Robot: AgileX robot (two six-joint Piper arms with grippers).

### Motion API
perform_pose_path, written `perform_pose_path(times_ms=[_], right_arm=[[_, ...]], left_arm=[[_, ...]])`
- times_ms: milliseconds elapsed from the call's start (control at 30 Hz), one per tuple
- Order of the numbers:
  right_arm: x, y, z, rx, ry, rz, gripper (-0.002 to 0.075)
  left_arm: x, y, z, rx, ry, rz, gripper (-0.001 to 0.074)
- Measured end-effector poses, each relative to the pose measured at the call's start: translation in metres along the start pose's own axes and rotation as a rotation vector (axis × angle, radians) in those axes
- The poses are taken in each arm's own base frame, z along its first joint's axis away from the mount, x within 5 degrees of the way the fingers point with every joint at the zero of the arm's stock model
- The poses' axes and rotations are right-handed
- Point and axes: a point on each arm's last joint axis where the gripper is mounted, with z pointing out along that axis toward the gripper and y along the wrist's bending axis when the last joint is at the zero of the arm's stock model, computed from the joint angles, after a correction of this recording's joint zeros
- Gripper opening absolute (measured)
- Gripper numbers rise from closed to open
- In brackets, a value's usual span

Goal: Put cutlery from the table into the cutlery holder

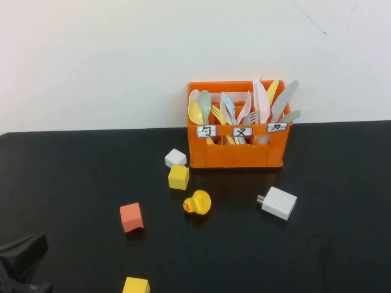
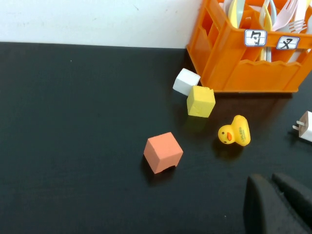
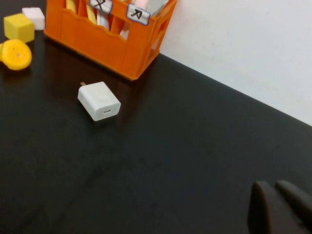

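Observation:
The orange cutlery holder [image 1: 235, 155] stands at the back of the black table [image 1: 73, 177], against the wall. Its right compartment holds a pale pink knife [image 1: 261, 101] and a pale grey-blue knife [image 1: 285, 99], both upright; the other compartments hold spoons and forks. No cutlery lies on the table. My left gripper [image 1: 21, 262] is raised at the front left, shut and empty, also in the left wrist view [image 2: 270, 181]. My right gripper [image 3: 274, 187] is shut and empty, out of the high view. The holder also shows in both wrist views [image 2: 243, 73] [image 3: 97, 41].
In front of the holder lie a white cube [image 1: 175, 157], a yellow cube [image 1: 178, 177], a yellow rubber duck [image 1: 198, 202], an orange-red cube [image 1: 131, 217] and a white charger plug [image 1: 278, 202]. Another yellow cube [image 1: 135, 285] lies at the front edge.

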Motion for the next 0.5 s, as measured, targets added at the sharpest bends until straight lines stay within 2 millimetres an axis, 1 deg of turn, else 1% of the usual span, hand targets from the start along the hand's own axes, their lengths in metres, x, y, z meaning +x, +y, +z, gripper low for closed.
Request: perform_pose_path(times_ms=[367,500], right_arm=[[0.0000,0.0000,0.0000,0.000,0.000,0.000,0.0000],[0.0000,0.0000,0.0000,0.000,0.000,0.000,0.0000]], left_arm=[[0.0017,0.0006,-0.0005,0.000,0.000,0.000,-0.0001],[0.0052,0.0024,-0.0079,0.011,-0.042,0.009,-0.0001]])
